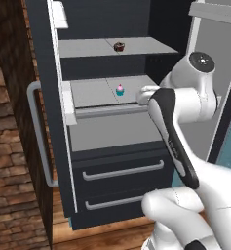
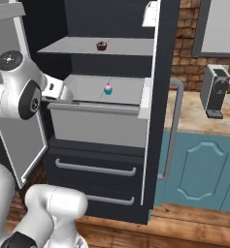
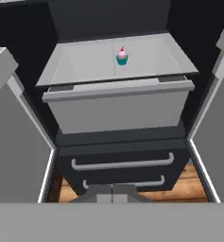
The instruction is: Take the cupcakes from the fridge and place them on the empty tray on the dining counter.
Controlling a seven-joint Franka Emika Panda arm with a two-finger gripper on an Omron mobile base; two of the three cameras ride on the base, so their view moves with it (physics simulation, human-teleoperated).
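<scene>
1. Tool (image 3: pixel 112 191), bottom centre of the hand view: jaws closed, holding nothing.
2. Fridge (image 3: pixel 118 163), doors open, two lower drawers with grey bar handles.
3. Pink-frosted cupcake (image 3: pixel 122 56) on the light grey shelf (image 3: pixel 85 61), centre frame.
4. Chocolate cupcake (image 1: pixel 119 46) on the upper shelf (image 1: pixel 83 48), farther back.

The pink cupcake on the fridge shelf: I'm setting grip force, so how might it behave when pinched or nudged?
The pink cupcake looks tiny, so it is probably very light and would slide on the smooth grey shelf if nudged. Its frosting rises above the teal wrapper, so a side push could tip it. The frosting would likely smear; the wrapper seems the safer hold.
</scene>
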